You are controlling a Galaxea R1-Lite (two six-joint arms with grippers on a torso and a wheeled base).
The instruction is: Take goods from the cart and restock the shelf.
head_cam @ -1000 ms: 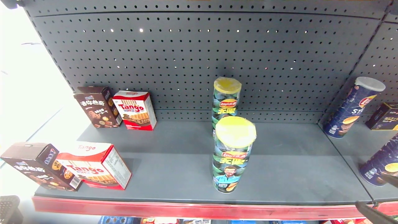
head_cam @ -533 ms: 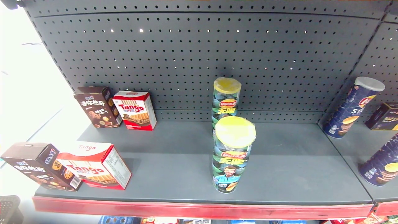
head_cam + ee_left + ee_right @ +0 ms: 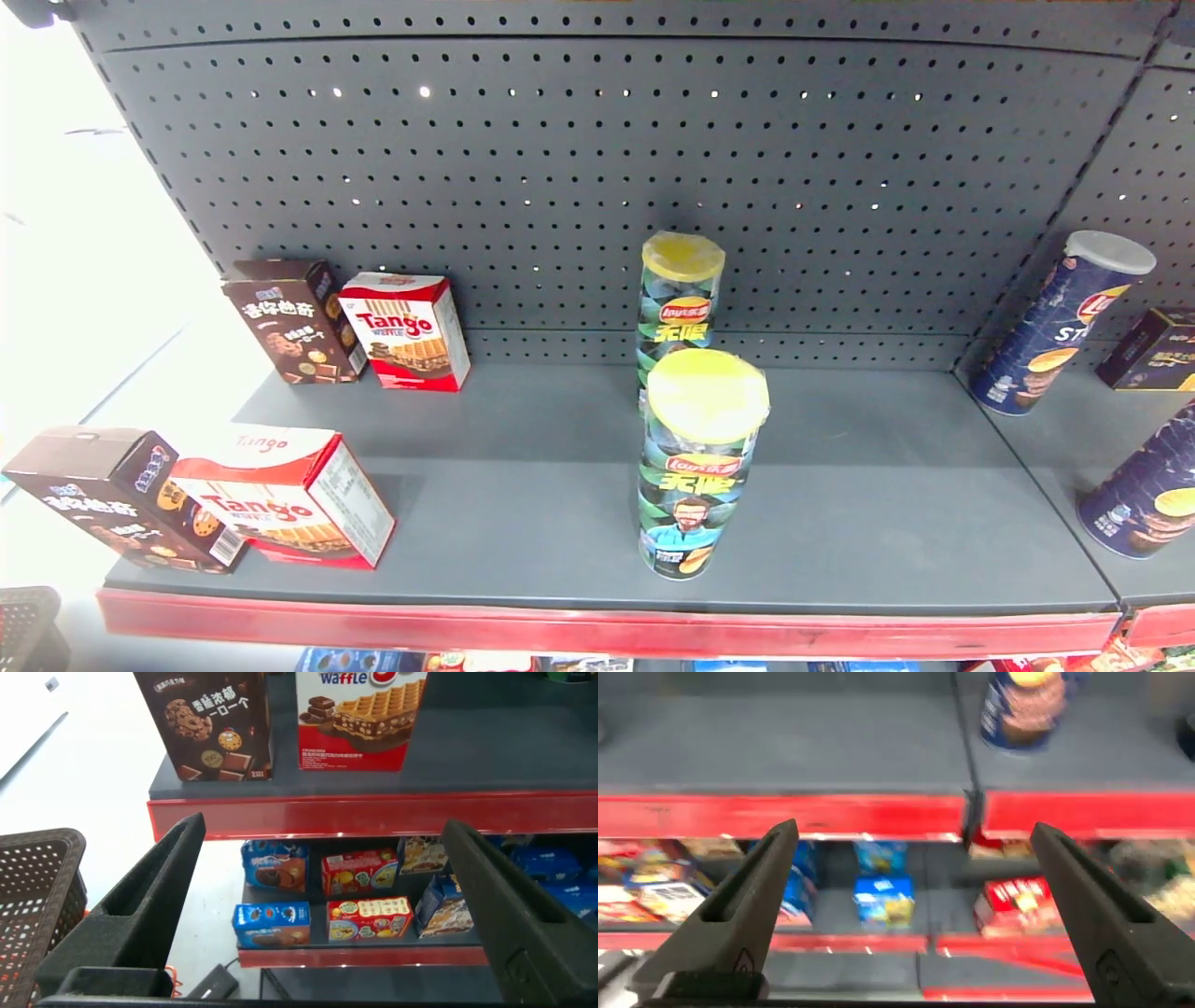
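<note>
On the grey shelf point(image 3: 868, 523) two green chip cans with yellow lids stand upright, one at the front point(image 3: 700, 462) and one behind it point(image 3: 680, 299) by the pegboard. My left gripper point(image 3: 322, 835) is open and holds nothing; it hangs below the shelf's red front edge point(image 3: 374, 812), facing a brown cookie box point(image 3: 207, 723) and a wafer box point(image 3: 360, 719). My right gripper point(image 3: 912, 835) is open too, with nothing between its fingers. It faces the red shelf edge point(image 3: 785, 817), below a blue chip can point(image 3: 1022, 705).
Brown and red boxes stand at the shelf's left, front point(image 3: 285, 495) and back point(image 3: 406, 331). Blue chip cans point(image 3: 1060, 322) occupy the neighbouring bay on the right. A dark basket point(image 3: 37, 896) sits low on the left. Lower shelves hold small boxes point(image 3: 360, 873).
The dark gripper tips at the head view's lower right edge one second ago have dropped out of that view. The goods on the shelf have not moved.
</note>
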